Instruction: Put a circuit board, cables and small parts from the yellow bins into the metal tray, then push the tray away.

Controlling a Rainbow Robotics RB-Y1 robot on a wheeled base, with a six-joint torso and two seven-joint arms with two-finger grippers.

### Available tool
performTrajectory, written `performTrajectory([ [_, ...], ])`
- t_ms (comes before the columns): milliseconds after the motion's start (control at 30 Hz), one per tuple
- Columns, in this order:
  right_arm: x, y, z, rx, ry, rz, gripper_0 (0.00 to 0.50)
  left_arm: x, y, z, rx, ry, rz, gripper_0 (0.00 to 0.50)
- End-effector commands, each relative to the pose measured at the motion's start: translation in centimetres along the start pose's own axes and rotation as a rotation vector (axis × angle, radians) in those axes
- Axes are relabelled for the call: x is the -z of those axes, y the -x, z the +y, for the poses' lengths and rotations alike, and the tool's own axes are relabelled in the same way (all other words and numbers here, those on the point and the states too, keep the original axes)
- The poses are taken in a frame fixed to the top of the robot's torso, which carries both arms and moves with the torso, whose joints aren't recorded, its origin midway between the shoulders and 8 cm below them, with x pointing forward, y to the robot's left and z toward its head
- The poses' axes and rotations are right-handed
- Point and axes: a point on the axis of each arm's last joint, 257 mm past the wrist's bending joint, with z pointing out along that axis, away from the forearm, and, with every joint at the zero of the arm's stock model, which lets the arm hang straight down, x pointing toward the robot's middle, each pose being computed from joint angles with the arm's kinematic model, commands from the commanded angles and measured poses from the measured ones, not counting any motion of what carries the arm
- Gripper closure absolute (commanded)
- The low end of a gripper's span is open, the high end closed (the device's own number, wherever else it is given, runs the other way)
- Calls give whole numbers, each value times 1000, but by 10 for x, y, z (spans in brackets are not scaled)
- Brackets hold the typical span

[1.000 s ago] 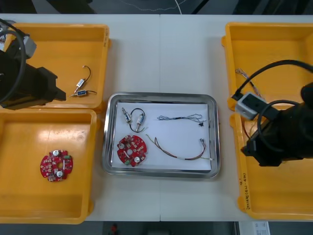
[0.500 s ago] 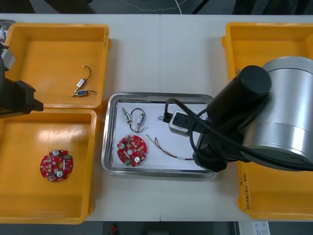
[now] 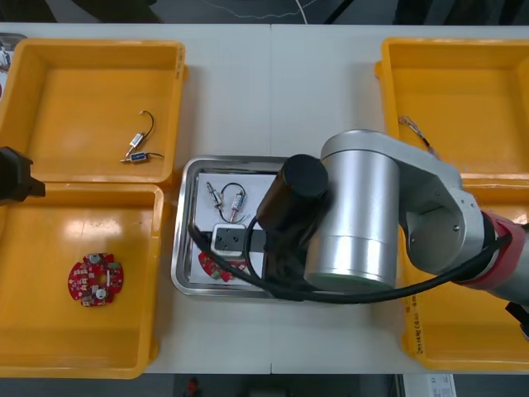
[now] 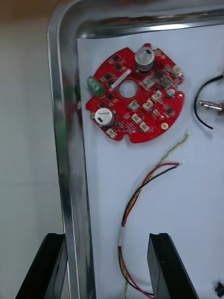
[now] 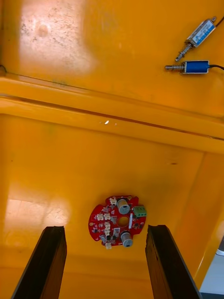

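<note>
- The right arm [image 3: 364, 215], which hung over the near right yellow bin [image 3: 446, 351] a second ago, now lies across the metal tray [image 3: 183, 248] and covers most of it from above.
- The right gripper [image 4: 106, 238] is spread wide and holds nothing. One finger stands outside the tray's near rim, over the table [image 3: 273, 91], and the other stands inside, over the white liner. We cannot tell whether either finger touches the metal.
- Just beyond those fingers the red and yellow cable [image 4: 140, 196] curls on the liner. Farther on, the tray's circuit board [image 4: 135, 93] lies flat near the rim's corner.
- The small metal parts [image 3: 225, 197], looped to a black cable [image 4: 201, 107], lie in the tray's far left part, clear of the arm.
- The left arm [image 3: 12, 174] has drawn back to the table's left edge. The left gripper [image 5: 105, 229] is also wide open and empty, and it hangs high over the near left yellow bin [image 3: 50, 347].
- A spare circuit board [image 3: 95, 279] stays in that bin, untouched.
- We judge the loading done, since a board, cables and parts all sit in the tray. The right arm's swing reads as the opening of the last step, pushing the tray away.
- The risk we see is the inner finger snagging the red and yellow cable once the tray slides.
</note>
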Motion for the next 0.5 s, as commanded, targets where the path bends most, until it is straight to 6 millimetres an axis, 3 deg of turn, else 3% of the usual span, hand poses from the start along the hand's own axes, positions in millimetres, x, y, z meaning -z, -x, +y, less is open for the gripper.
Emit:
performTrajectory([
  [33,-9,19,8,83,-23,4,0,8,6,30,-92,72,-13,0],
  [500,-39,3,33,147,-28,85,0,7,-3,26,-157,32,37,0],
])
